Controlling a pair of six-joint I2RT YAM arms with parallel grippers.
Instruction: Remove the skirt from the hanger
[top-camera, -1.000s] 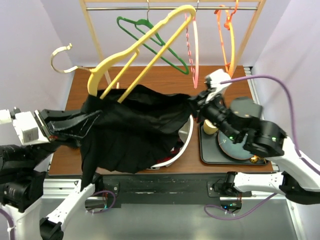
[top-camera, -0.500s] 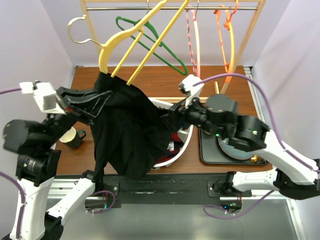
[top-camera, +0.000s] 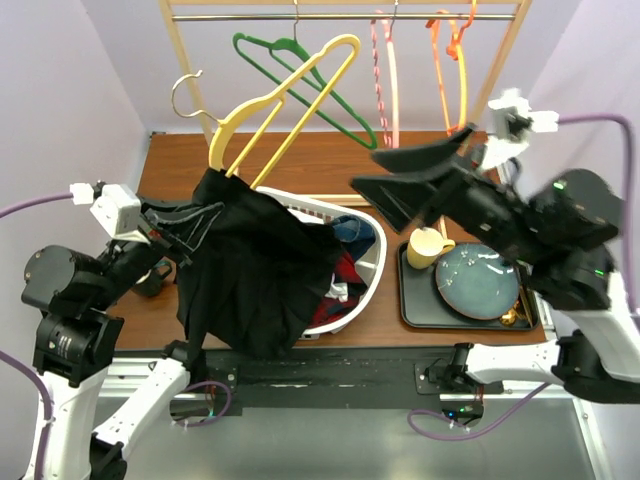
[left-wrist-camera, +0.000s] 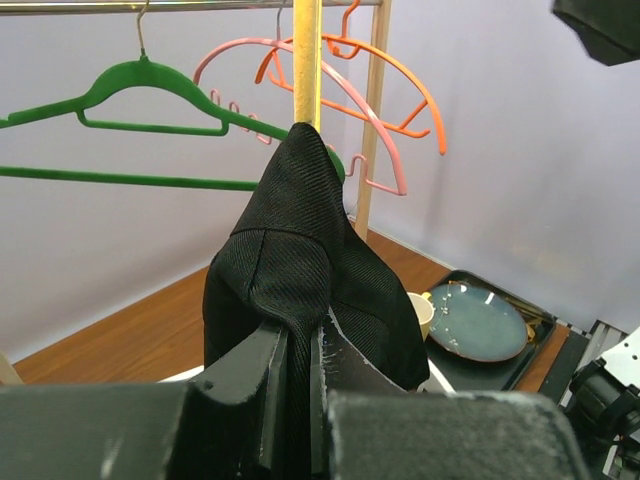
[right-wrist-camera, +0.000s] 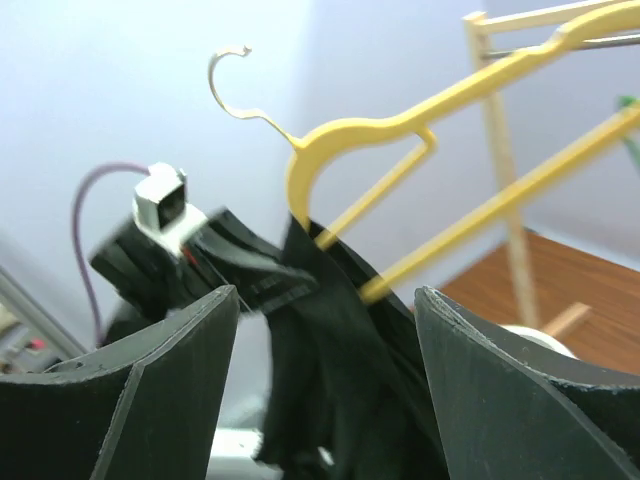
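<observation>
Right gripper (top-camera: 365, 170) has let go and lifted away, jaws wide open. Left gripper (left-wrist-camera: 300, 350) pinches the black skirt (top-camera: 255, 280) between its jaws, one corner caught on the yellow hanger (right-wrist-camera: 370, 127) just ahead; better to pull it off slowly, along the hanger arm

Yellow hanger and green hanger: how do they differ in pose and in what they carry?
The yellow hanger is off the rail and tilted in the air; the green hanger hangs from the rail by its hook. The yellow hanger has the black skirt on its lower end; the green hanger is bare. Both have a metal hook.
</observation>
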